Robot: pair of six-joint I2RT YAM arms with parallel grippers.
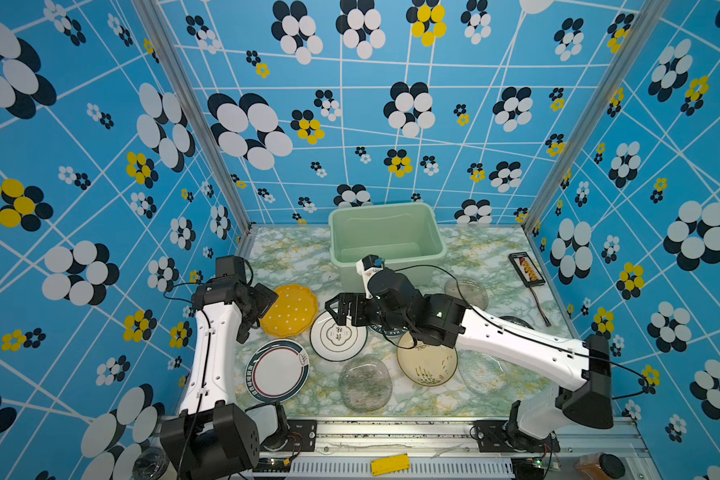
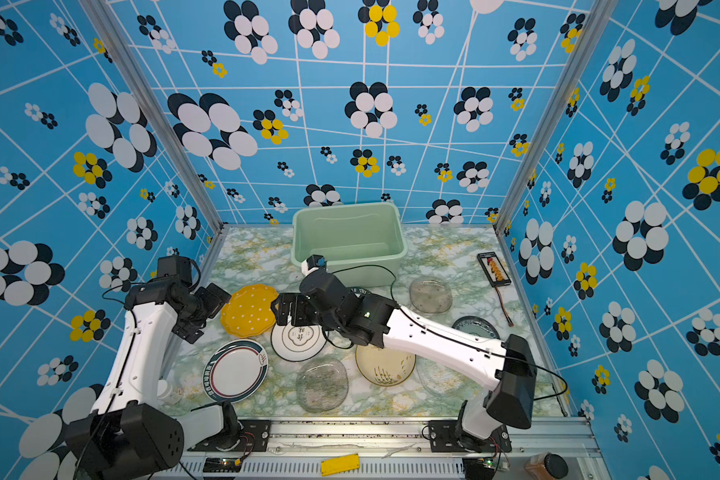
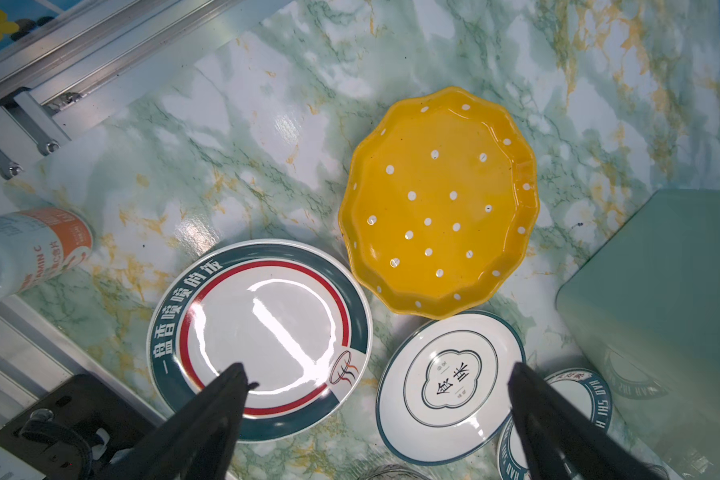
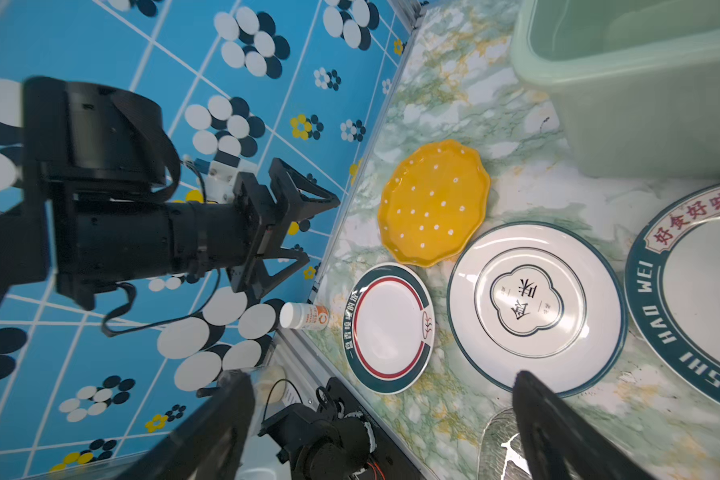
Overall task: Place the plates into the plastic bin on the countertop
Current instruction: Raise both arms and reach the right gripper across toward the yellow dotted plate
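On the green-white marbled countertop (image 1: pixel 291 257) lay the round plates (image 1: pixel 278 370); the pale mint plastic bin (image 1: pixel 381 207) stood empty behind. The left gripper (image 3: pixel 377 370) and right gripper (image 1: pixel 333 309) gaped, holding nothing. The right was passing over the white dark-rimmed plate (image 1: pixel 338 338) — next it should go left to the yellow plate.

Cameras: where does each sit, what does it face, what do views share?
Top views: high in front, looking down on countertop and bin; left arm, right arm show.
Left wrist: on left arm, looking down at the yellow plate; open left tool shows.
Right wrist: low, facing sideways toward the left arm; open right tool shows.
Shared: yellow plate in all.
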